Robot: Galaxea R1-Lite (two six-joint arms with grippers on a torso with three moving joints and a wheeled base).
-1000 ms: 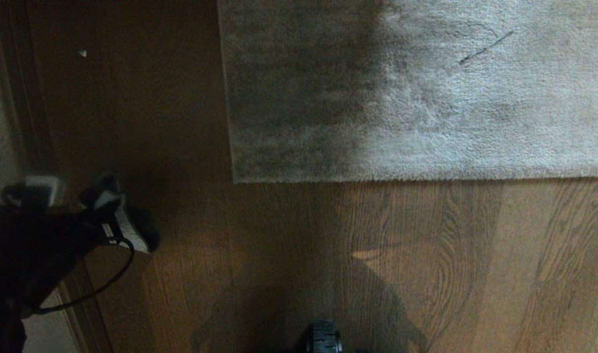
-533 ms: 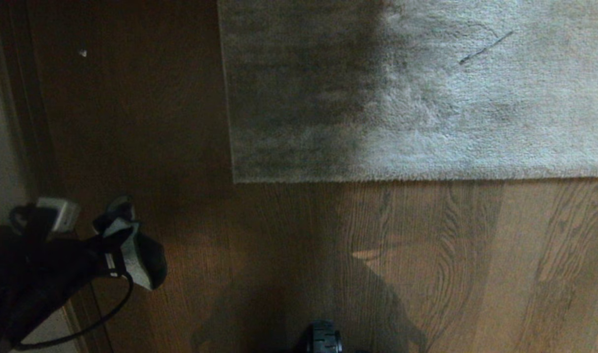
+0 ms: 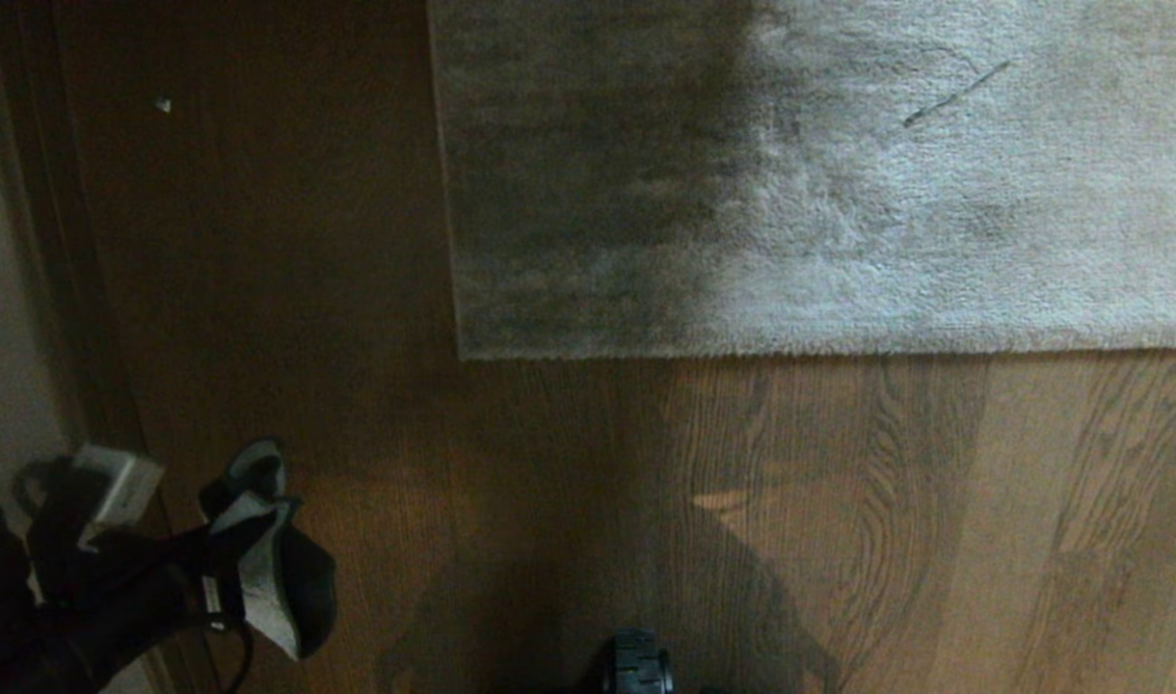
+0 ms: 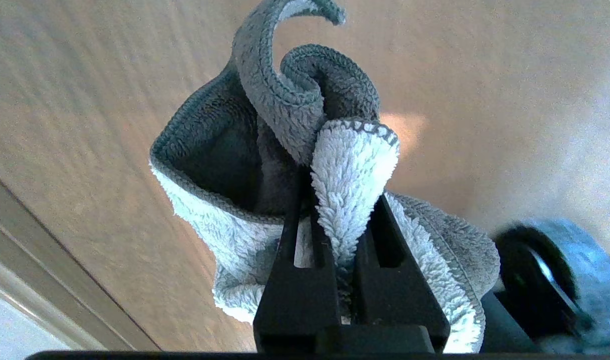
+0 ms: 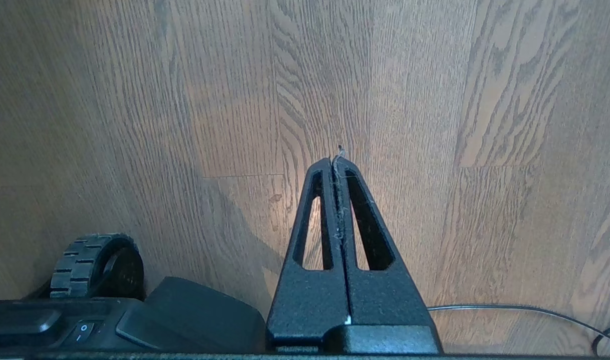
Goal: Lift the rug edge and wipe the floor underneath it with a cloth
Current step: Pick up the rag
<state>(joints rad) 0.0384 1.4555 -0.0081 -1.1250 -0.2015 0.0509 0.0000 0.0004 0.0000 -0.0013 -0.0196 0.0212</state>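
The grey-beige rug lies flat at the top of the head view, with its near rug edge (image 3: 790, 353) straight and its corner (image 3: 461, 355) toward the left. Brown plank floor (image 3: 569, 482) spreads in front of it. At the lower left, well short of that corner, my left gripper (image 4: 340, 187) is shut on a crumpled grey and white cloth (image 4: 285, 115), which also shows as the cloth (image 3: 270, 578) hanging over the floor. Out of the head view, my right gripper (image 5: 339, 160) stands shut and empty above the floor (image 5: 485, 100), with bits of lint between its fingers.
A dark skirting board (image 3: 58, 241) and pale wall run down the left side. A small white speck (image 3: 162, 104) lies on the floor at far left. My base's wheel (image 3: 636, 665) shows at the near edge; a thin cable (image 5: 510, 310) crosses the floor by the right arm.
My left arm has drawn back toward me with the cloth still held, sliding down the head view. The rug and right arm have not moved.
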